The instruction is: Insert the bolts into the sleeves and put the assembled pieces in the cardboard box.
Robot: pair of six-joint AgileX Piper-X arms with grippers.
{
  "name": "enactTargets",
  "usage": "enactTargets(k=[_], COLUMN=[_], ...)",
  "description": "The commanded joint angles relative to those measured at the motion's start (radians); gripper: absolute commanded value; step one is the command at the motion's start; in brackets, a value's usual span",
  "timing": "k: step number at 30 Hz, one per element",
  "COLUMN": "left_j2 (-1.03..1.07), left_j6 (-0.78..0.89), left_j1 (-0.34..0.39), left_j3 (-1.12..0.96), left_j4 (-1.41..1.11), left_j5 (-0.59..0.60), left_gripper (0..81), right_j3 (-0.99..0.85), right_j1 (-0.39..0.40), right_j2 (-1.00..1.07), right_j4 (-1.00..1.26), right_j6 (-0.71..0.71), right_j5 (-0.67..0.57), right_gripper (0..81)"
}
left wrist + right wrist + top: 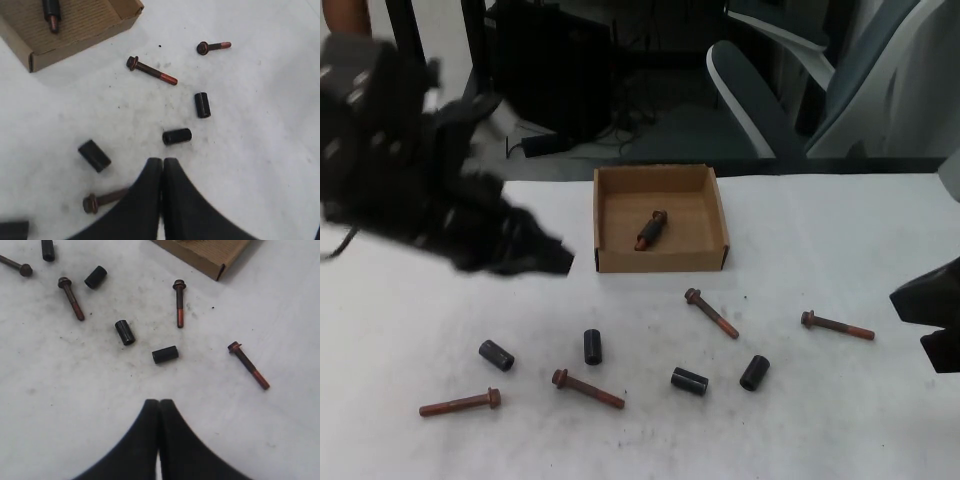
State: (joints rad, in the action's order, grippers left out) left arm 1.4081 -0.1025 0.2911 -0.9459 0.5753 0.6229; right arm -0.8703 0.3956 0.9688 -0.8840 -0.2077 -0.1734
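The cardboard box [610,205] stands at the bench's middle back, and one bolt-in-sleeve piece [650,230] lies in it. Several rust-coloured bolts lie loose in front, among them one bolt [710,312] near the box and another [837,325] farther right. Several black sleeves lie among them, such as a sleeve [689,380] and its neighbour [754,372]. My left gripper [162,161] is shut and empty above the bench left of the box, with a sleeve [177,136] just ahead of it. My right gripper [159,402] is shut and empty at the right edge, short of a bolt [165,354].
The white bench [800,430] has open room at its right and front. Two more bolts [587,388] [460,403] and two sleeves [496,354] [592,346] lie at the front left. An office chair [760,100] and dark equipment stand behind the bench.
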Motion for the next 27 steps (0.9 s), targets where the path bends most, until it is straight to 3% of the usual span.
enactTargets(k=[1, 8, 17, 22, 24, 27], left_j2=[-0.122, -0.38, -0.549, -0.552, -0.552, -0.552], left_j6=[0.03, 0.103, 0.114, 0.126, 0.126, 0.126], left_j1=[-0.002, -0.002, -0.002, -0.002, -0.002, -0.002], left_j3=[0.101, 0.291, 0.325, 0.325, 0.325, 0.325], left_j4=[-0.042, -0.041, -0.041, -0.041, -0.048, -0.073], left_j5=[-0.01, -0.034, -0.038, -0.038, -0.028, 0.003], left_gripper=[0.8, 0.8, 0.8, 0.8, 0.8, 0.8], right_j3=[-0.005, 0.026, 0.094, 0.094, 0.094, 0.086], right_j1=[-0.006, -0.006, -0.006, -0.006, -0.006, -0.006], right_j2=[-0.012, -0.012, -0.012, 0.029, 0.063, 0.128], right_j4=[-0.002, -0.002, 0.009, 0.041, 0.067, 0.102], right_j6=[-0.01, -0.01, -0.015, -0.193, -0.244, -0.274], right_j5=[0.005, 0.005, 0.053, 0.166, 0.173, 0.209], right_gripper=[0.0, 0.0, 0.0, 0.2, 5.3, 22.1])
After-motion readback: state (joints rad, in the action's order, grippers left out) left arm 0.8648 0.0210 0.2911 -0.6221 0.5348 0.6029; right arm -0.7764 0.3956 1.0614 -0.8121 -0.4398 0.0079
